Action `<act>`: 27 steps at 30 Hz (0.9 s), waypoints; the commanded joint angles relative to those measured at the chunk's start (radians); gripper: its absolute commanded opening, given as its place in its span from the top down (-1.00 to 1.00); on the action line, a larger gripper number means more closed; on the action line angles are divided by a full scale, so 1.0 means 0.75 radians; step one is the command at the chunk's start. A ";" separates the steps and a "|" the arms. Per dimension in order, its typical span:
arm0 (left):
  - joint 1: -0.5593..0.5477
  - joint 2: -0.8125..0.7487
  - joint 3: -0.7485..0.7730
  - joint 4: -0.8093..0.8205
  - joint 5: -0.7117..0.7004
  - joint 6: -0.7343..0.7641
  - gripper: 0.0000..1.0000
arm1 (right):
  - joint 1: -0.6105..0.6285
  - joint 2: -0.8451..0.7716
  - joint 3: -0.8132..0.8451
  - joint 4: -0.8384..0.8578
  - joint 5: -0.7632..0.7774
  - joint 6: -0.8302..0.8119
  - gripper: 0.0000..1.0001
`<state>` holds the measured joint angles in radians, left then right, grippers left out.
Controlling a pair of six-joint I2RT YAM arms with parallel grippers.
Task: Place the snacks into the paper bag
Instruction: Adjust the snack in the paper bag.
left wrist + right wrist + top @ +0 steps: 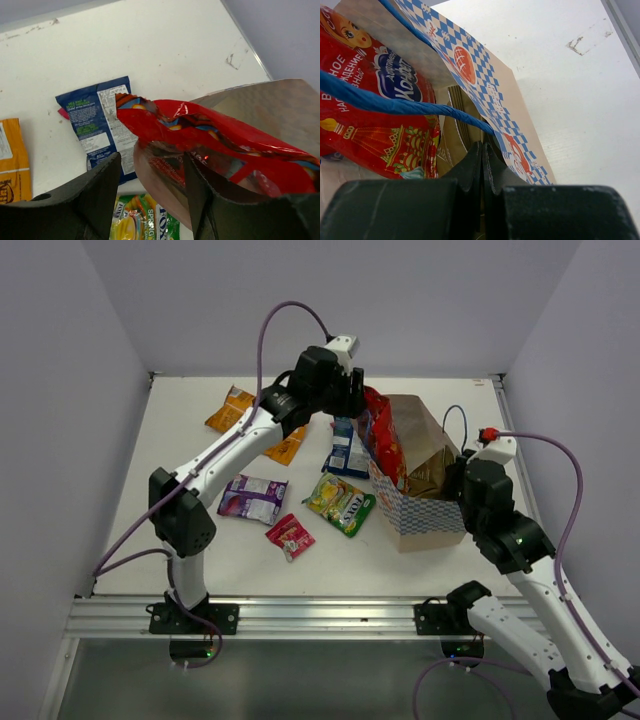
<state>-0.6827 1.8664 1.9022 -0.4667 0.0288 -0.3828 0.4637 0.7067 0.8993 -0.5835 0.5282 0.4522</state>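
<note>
The left jaws stand apart. The red packet (pixel 215 130) lies just ahead of them, draped across the open mouth of the paper bag (pixel 272 102). Its near end shows in the gap between the fingers (pixel 100 185), unclamped as far as can be seen. The right jaws are pressed together on the bag's patterned rim, beside the blue cord handle (pixel 380 102). There is one bag, on the right side of the bench (pixel 350 575). Left of it lie five packets:
- one dark blue packet (pixel 345 448)
- one yellow-green packet (pixel 341 503)
- one purple packet (pixel 252 497)
- one small pink-red packet (pixel 290 536)
- one orange packet (pixel 230 408) under the left arm, showing on both sides
</note>
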 commanded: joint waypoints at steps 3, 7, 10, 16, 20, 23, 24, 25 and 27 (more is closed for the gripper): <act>0.016 0.040 0.086 -0.106 -0.032 0.005 -0.10 | -0.007 -0.001 0.053 0.027 0.003 0.009 1.00; 0.018 0.037 0.039 -0.120 -0.091 0.015 0.00 | -0.005 0.011 0.055 0.029 -0.009 0.009 1.00; 0.020 0.048 0.016 -0.104 -0.096 0.020 0.16 | -0.005 0.011 0.059 0.029 -0.017 0.007 1.00; 0.025 0.121 0.082 -0.059 0.047 0.005 0.63 | -0.005 0.027 0.089 0.025 -0.048 0.004 1.00; 0.025 0.115 0.084 -0.016 0.070 -0.019 1.00 | -0.005 0.046 0.108 0.017 -0.054 -0.002 1.00; 0.023 0.105 0.112 0.013 0.101 -0.034 1.00 | -0.005 0.066 0.118 0.009 -0.058 0.000 1.00; 0.021 0.101 0.122 0.017 0.105 -0.038 1.00 | -0.007 0.070 0.120 0.011 -0.062 0.000 1.00; 0.012 0.095 0.135 0.033 0.113 -0.040 1.00 | -0.007 0.072 0.132 0.013 -0.062 0.006 1.00; -0.006 0.056 0.161 0.052 0.103 -0.038 1.00 | -0.007 0.099 0.191 0.007 -0.068 0.011 1.00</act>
<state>-0.6674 1.9598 1.9411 -0.5282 0.0708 -0.3893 0.4637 0.7647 0.9470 -0.6022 0.4927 0.4519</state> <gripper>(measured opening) 0.005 0.010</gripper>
